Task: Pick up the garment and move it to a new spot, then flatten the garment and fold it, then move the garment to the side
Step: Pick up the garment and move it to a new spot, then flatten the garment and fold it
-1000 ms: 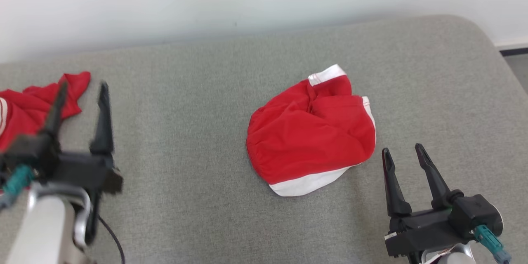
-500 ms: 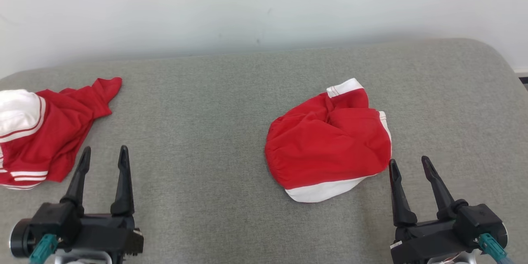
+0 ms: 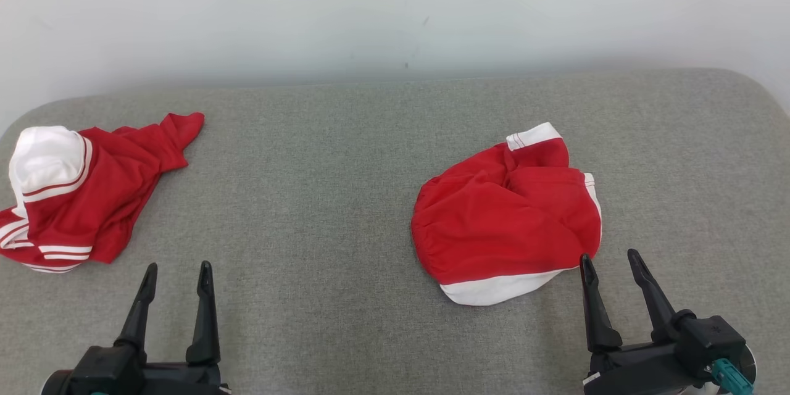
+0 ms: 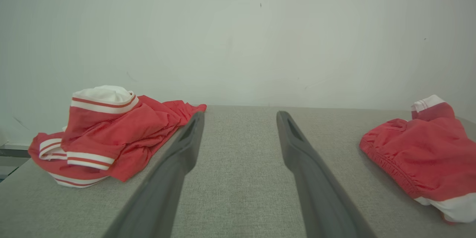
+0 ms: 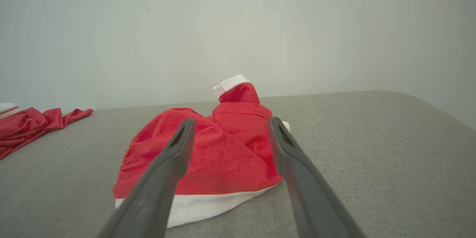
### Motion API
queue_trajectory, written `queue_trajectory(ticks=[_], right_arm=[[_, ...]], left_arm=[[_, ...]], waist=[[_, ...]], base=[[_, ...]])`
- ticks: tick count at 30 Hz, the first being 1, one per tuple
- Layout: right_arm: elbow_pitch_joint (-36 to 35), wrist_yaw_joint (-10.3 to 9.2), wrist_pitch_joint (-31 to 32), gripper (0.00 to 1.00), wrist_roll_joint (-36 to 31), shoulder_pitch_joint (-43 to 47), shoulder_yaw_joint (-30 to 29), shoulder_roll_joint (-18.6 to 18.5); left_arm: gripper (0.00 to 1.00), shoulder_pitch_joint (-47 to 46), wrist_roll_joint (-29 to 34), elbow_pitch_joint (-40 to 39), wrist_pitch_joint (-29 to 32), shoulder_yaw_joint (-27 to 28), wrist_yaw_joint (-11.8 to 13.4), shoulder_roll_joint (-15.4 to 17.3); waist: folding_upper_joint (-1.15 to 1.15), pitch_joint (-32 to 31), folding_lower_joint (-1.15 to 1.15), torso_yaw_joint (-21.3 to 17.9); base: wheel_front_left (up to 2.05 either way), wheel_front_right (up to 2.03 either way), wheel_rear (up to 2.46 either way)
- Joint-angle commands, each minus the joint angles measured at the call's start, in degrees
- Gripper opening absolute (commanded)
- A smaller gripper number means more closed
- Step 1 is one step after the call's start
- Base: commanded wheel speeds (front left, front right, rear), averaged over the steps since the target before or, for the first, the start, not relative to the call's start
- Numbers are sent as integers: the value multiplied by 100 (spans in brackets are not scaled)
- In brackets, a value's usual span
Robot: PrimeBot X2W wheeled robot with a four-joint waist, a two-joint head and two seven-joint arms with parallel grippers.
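The right claw [image 3: 608, 257] hovers wide open and empty, one fingertip just at the near edge of the red garment [image 3: 506, 222]. That garment lies bunched on the grey cushion [image 3: 345, 154], right of centre. The left claw [image 3: 178, 265] is likewise open and empty, near a second red-and-white garment [image 3: 80, 197] at the far left. Nothing is lifted, so the pick-up looks like the step in hand. Next, the right claw would need to reach forward, lower onto a raised fold and pinch it.
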Motion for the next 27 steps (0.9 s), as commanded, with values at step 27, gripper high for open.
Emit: queue_trajectory(ticks=[27], right_arm=[[140,-13,-4,100,19,40,12,6]], left_arm=[[100,155,280,124,-19,53,-131,-275]], waist=[[0,77,0,29]], base=[[0,0,0]])
